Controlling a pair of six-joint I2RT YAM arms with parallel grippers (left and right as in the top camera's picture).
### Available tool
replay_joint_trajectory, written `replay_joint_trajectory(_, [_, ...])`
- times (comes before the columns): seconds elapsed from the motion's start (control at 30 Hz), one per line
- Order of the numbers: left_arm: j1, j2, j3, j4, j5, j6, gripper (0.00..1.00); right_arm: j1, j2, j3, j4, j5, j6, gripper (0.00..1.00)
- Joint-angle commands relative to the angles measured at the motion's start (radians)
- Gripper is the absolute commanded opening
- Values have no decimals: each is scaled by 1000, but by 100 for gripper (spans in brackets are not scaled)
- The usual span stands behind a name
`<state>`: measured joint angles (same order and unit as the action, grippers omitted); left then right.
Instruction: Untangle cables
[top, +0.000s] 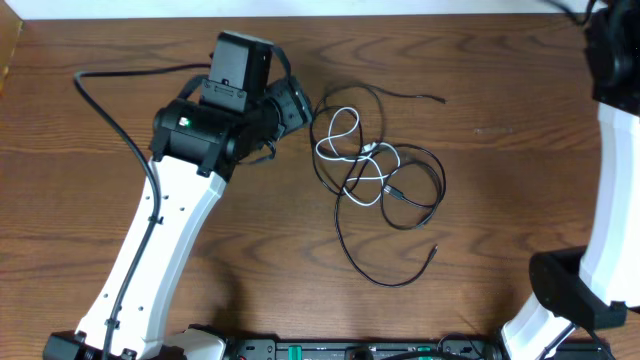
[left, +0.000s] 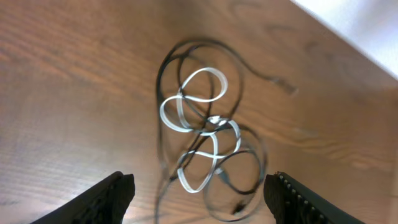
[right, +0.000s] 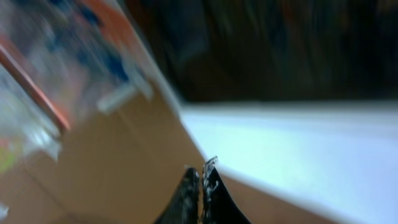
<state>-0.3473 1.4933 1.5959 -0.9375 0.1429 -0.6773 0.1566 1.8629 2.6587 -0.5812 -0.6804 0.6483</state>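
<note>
The cables lie tangled in the middle of the wooden table. A white cable (top: 352, 150) loops through two long black cables (top: 412, 188); one black end trails to the far right (top: 430, 98), another to the near side (top: 385, 280). In the left wrist view the white loops (left: 199, 118) and the black cords (left: 239, 180) lie between and ahead of my fingers. My left gripper (left: 199, 205) is open and empty, held above the table just left of the tangle (top: 295, 105). My right gripper (right: 201, 177) is shut and empty, far from the cables.
The right arm's white link (top: 615, 190) and base stand at the table's right edge. The left arm (top: 160, 240) crosses the left half, its thick black wire (top: 110, 115) curving beside it. The table's far edge (left: 348, 37) shows beyond the tangle.
</note>
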Motion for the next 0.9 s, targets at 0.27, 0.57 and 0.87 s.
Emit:
replay_joint_trajectory(0.27, [6,51,-69,-5,-21,42,73,-66,-100,9,-281,60,-79,12])
replay_joint_trajectory(0.57, [1,178,-69,30,67,64,73,-66,-59,9,-719,427,-201,90])
replay_joint_trajectory(0.87, [18,336,-66,283,69,161,73,-65,-19,8,-948,588,-202,99])
